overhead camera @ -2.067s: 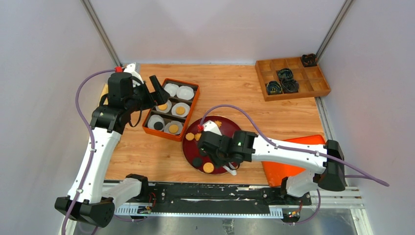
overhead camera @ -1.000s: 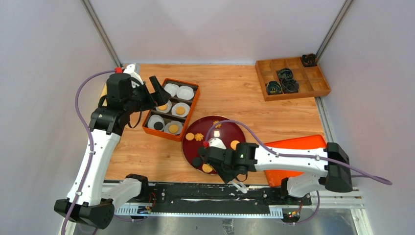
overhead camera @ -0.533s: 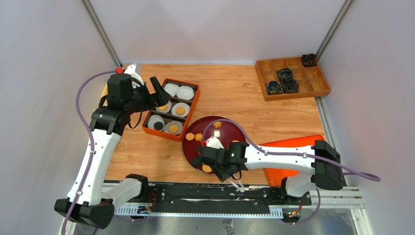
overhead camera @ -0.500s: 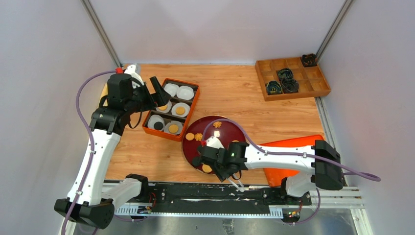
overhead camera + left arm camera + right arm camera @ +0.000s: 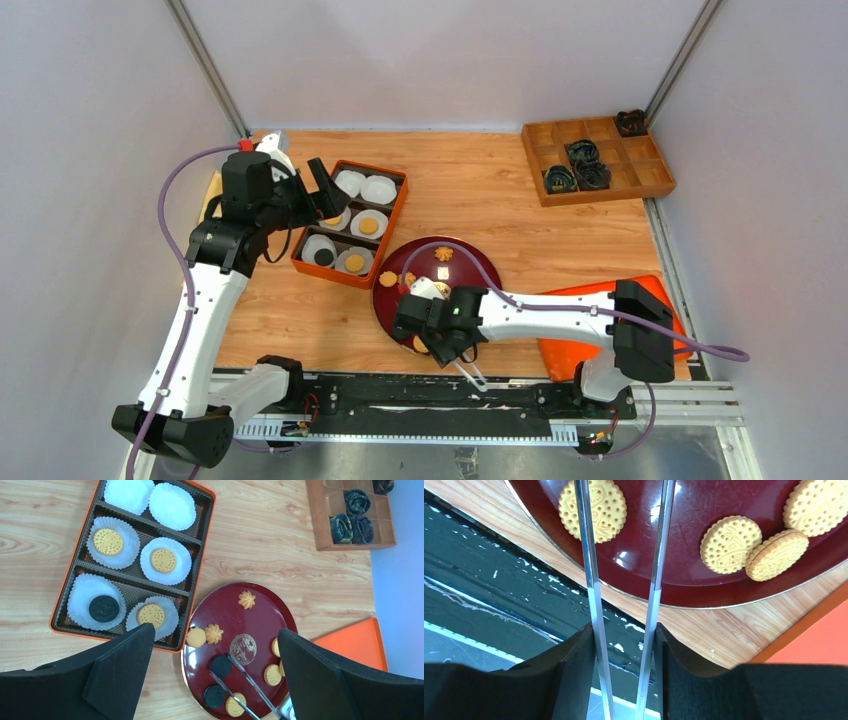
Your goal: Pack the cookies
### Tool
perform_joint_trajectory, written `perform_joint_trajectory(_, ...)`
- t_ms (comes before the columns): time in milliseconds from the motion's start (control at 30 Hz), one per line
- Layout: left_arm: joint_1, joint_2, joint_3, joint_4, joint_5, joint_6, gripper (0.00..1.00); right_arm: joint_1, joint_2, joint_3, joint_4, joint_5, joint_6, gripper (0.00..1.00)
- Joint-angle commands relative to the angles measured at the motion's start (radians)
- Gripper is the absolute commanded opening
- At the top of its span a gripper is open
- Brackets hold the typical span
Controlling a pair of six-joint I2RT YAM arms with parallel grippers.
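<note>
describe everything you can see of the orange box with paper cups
The orange box is a shallow rectangular tray: thin orange rim, dark brown insert, two dividers making three rows. Each row holds two white fluted paper cups: the far pair empty, the middle pair each with a round golden cookie, the near pair with a black cookie and a golden one. It lies flat and askew on the wooden table, its near corner close beside the dark red plate; whether they touch is unclear.
</note>
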Motion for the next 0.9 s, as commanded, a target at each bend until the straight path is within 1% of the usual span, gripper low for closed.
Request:
perform_joint_trajectory(0, -0.002, -0.012, -0.013, 0.014, 0.003, 0.016, 1.00, -0.017, 0.003, 0.031, 0.005, -0.049, -0.019, 0.09)
perform_joint_trajectory(100, -0.002, -0.011, -0.011, 0.014, 0.004, 0.016, 1.00, -0.018, -0.015, 0.035, -0.003, -0.051, -0.012, 0.00)
perform_joint_trajectory(433, -0.002, -0.008, 0.002, 0.020, 0.024, 0.008, 0.98, -0.020, -0.045, 0.071, -0.043, -0.027, -0.007, 0.00)
perform_joint_trajectory(600, -0.002, -0.009, 0.008, 0.020, 0.034, 0.003, 0.98, -0.019, -0.048, 0.080, -0.093, -0.003, 0.003, 0.00)
perform_joint_trajectory(733, -0.002, 0.000, 0.016, 0.020, 0.041, -0.001, 0.96, -0.021, -0.053, 0.048, -0.082, 0.024, 0.010, 0.00)
perform_joint_trajectory(867, -0.002, 0.014, 0.021, 0.020, 0.047, -0.004, 0.94, -0.031, -0.028, 0.033, -0.056, 0.019, 0.002, 0.00)
